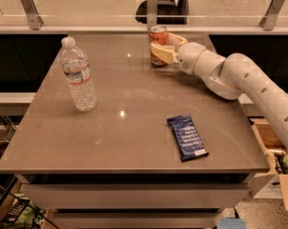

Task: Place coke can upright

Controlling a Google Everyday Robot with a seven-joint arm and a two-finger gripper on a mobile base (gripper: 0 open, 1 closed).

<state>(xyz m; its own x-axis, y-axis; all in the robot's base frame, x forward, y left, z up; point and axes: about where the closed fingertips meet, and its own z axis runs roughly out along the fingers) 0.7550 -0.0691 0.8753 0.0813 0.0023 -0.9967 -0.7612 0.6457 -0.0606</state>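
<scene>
So the coke can (158, 34) is standing upright at the far edge of the grey table (125, 147), up in the top middle of the frame, silver top facing up. The gripper (162, 45) is right on it, opening around the can's body. One pale yellowish finger (162, 54) runs across the lower front of the can, and the other sits behind it on the right. The can's base looks like it's down on the tabletop, though the front finger covers part of the bottom edge, so I can't swear to full contact.

The white arm (239, 75) comes in from the right edge of the frame and angles up and left to the can, reaching in low over the table's upper right corner.

Other stuff on the table:
- a clear water bottle (78, 75) with a white cap and a red and white label, standing upright at the left side, well apart from the can
- a dark blue snack bar wrapper (187, 137) lying flat, lower right of center, near the front edge

Behind the table there's a glass railing with metal posts (152, 6), and a dark office chair (169, 8) shows through it just above the can. A cardboard box (283, 185) sits on the floor at the lower right.
</scene>
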